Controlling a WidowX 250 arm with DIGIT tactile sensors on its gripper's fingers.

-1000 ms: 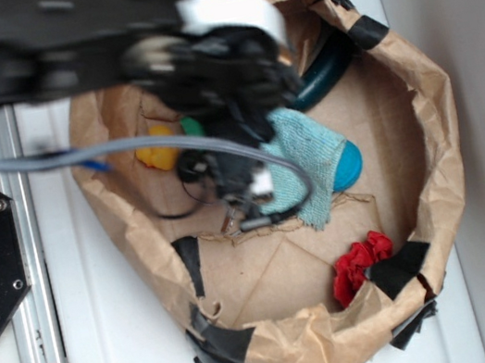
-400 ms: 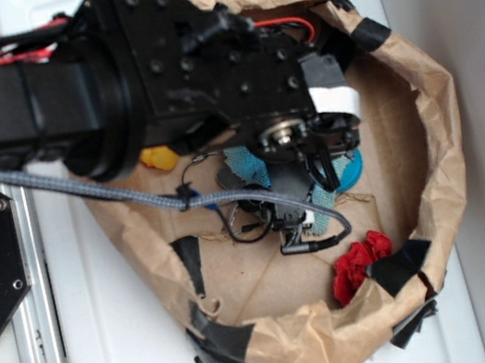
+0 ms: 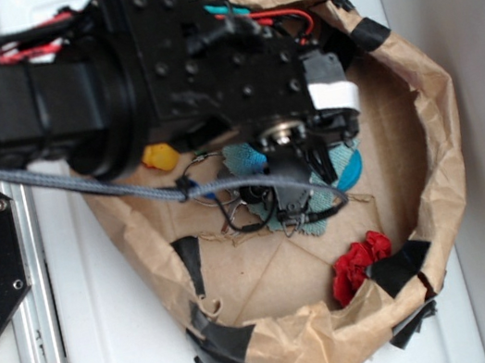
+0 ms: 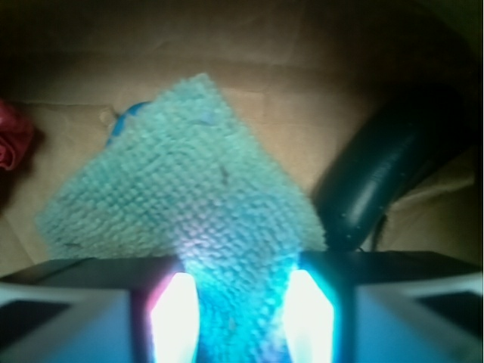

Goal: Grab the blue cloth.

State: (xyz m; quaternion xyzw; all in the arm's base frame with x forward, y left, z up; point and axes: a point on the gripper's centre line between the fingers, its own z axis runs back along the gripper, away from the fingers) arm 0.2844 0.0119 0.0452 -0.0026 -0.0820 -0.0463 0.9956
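Observation:
The blue cloth (image 4: 189, 204) is a pale teal terry square lying flat on the brown paper floor. In the wrist view its near corner runs down between my two glowing fingertips (image 4: 175, 314). My gripper (image 4: 240, 314) is open and straddles that corner, the jaws still apart on either side. In the exterior view the black arm covers most of the cloth (image 3: 242, 160), with only bits showing around the gripper (image 3: 303, 178).
Everything sits inside a brown paper bag with a rolled rim (image 3: 440, 156). The round blue ball (image 3: 351, 169) peeks out right of the gripper. A red cloth (image 3: 360, 264) lies nearer the front, a yellow object (image 3: 161, 158) at left, and a dark curved object (image 4: 386, 166) beside the cloth.
The arm came down onto the blue cloth, hiding most of it. In the last half second the gripper sank a little lower around it.

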